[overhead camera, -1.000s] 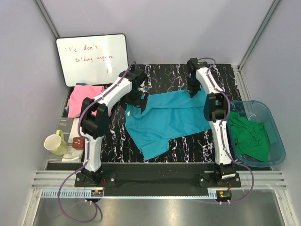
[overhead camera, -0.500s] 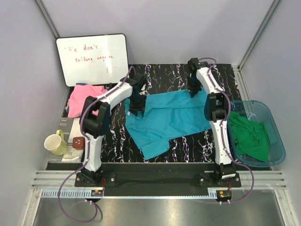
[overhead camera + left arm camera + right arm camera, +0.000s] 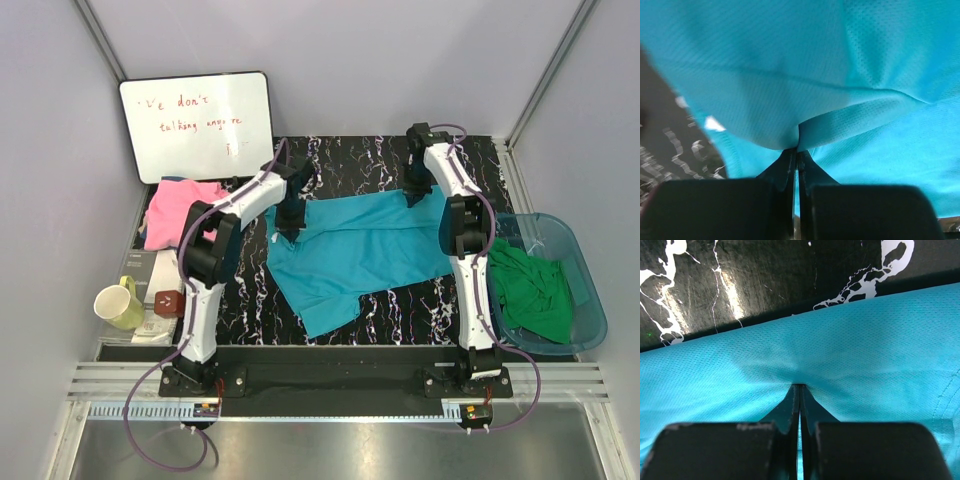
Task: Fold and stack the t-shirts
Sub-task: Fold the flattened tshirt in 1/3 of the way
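Note:
A teal-blue t-shirt [image 3: 360,250] lies spread across the black marbled mat. My left gripper [image 3: 291,228] is shut on a pinch of its far left edge; the left wrist view shows the cloth [image 3: 840,75] puckered into the closed fingertips [image 3: 796,151]. At the far right edge, my right gripper [image 3: 415,192] is shut on the same shirt, with the cloth [image 3: 840,355] gathered at its fingertips [image 3: 799,386]. A pink t-shirt [image 3: 178,205] lies folded at the far left of the table. A green t-shirt [image 3: 530,290] lies crumpled in the blue tub.
A translucent blue plastic tub [image 3: 590,300] stands at the right. A whiteboard [image 3: 196,123] leans at the back left. A yellow-green mug [image 3: 118,305] and a few small items sit at the left near edge. Grey walls close in both sides.
My left gripper came down onto the shirt's far left edge and shut on it. The right gripper, still shut on the shirt, shifted slightly right.

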Available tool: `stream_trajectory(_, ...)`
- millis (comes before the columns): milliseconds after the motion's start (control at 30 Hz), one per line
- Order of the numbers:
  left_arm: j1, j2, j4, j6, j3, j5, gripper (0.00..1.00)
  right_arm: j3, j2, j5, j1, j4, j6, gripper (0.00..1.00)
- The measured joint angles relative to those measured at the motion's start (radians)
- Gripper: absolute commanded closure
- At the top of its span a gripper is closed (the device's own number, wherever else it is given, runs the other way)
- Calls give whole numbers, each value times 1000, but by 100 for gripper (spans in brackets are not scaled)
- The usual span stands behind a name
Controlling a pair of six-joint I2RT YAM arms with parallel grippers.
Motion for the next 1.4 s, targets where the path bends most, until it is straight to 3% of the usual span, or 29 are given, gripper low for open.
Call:
stream_trajectory(267,0,-47,-128,0,177,-144,92,-4,-2,-25,-8,3,0,100)
stream_trajectory(333,-3,-53,-145,6,190,-163,81,-4,-2,-27,-9,3,0,100)
stream_trajectory(633,-29,-57,-246,92,185,-259,56,-5,-2,-30,-10,4,0,100)
stream_trajectory(733,-39,-80,-245,117,146,-266,36,-5,-2,-31,-10,4,0,100)
stream_trajectory(767,-45,-95,-245,120,122,-270,17,-5,-2,-31,-10,4,0,100)
stream_trajectory(800,-49,-111,-245,124,100,-273,13,-5,-2,-32,-10,4,0,100)
stream_trajectory(933,-60,-164,-230,126,20,-256,7,-6,-3,-40,-11,5,-3,100)
stream_trajectory(967,-60,-172,-224,126,6,-245,6,-11,-7,-47,-12,8,-7,97)
stream_trajectory(1000,-60,-184,-209,125,-15,-219,5,-19,-11,-58,-13,11,-10,86)
stream_trajectory(1067,-60,-196,-187,127,-42,-180,4,-51,-30,-103,-17,25,-15,75)
stream_trajectory(1167,-61,-202,-148,134,-68,-117,12,-121,-78,-179,-22,37,-21,48)
stream_trajectory(1267,-63,-200,-117,144,-63,-76,88,-187,-157,-246,-22,48,-30,33)
stream_trajectory(1300,-64,-192,-115,150,-52,-66,100,-203,-190,-262,-21,51,-31,31)
stream_trajectory(1400,-66,-133,-107,168,12,-55,100,-252,-308,-300,-21,77,-37,29)
